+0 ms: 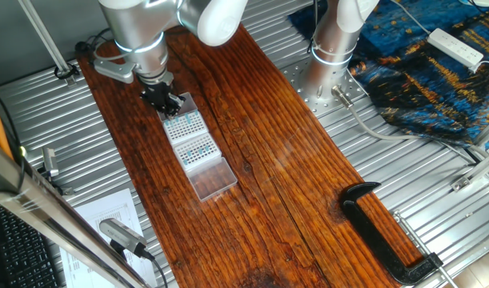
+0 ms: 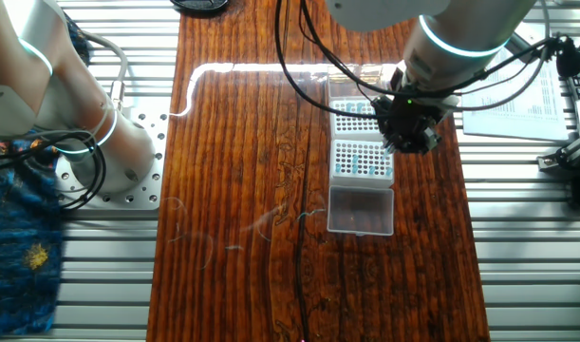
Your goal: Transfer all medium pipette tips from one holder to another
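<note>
Mid-transfer: gripper (image 2: pixel 410 133) low over the racks (image 1: pixel 190 138) near the board's (image 1: pixel 292 176) far end, jaw state unreadable. Next: fine alignment over one blue tip (image 2: pixel 364 161).

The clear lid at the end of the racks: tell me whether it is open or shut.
Open. The clear lid lies flat on the wooden table beside the tip rack, whose grid of tips is uncovered.

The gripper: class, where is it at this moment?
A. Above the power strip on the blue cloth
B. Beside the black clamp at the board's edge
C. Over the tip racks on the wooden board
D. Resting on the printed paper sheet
C: the gripper hangs at the end of the tip racks on the wooden board, far from the black clamp.
</note>
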You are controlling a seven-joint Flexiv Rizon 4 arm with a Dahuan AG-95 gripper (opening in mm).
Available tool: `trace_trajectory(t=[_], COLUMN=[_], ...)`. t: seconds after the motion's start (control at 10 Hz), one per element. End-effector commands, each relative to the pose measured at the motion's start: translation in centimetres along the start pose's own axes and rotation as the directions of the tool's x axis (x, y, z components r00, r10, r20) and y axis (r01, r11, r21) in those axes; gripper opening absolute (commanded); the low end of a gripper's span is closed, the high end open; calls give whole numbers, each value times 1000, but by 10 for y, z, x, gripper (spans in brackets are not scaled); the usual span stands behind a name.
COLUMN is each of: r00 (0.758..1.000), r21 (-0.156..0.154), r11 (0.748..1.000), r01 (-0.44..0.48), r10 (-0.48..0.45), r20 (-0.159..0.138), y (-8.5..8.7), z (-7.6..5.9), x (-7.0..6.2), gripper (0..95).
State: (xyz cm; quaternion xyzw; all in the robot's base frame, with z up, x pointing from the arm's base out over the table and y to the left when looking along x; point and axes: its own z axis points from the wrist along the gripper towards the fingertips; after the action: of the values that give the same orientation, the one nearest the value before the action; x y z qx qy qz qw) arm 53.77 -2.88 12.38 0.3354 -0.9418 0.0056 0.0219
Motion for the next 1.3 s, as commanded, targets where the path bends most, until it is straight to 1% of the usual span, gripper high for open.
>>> trace_trajectory(t=[0.1, 0.4, 1.0, 1.1, 1.3], r00=[1000, 1000, 1000, 1000, 1000], r21=[3, 10, 9, 9, 9], r11=[1000, 1000, 1000, 1000, 1000], r01=[-1, -3, 0, 1, 1], r10=[1, 3, 0, -1, -1], r20=[-1, -7, -7, -7, -6], y=[1, 1, 4, 4, 4], z=[0, 1, 6, 6, 6], x=[1, 2, 6, 6, 6], gripper=[0, 0, 0, 190, 190])
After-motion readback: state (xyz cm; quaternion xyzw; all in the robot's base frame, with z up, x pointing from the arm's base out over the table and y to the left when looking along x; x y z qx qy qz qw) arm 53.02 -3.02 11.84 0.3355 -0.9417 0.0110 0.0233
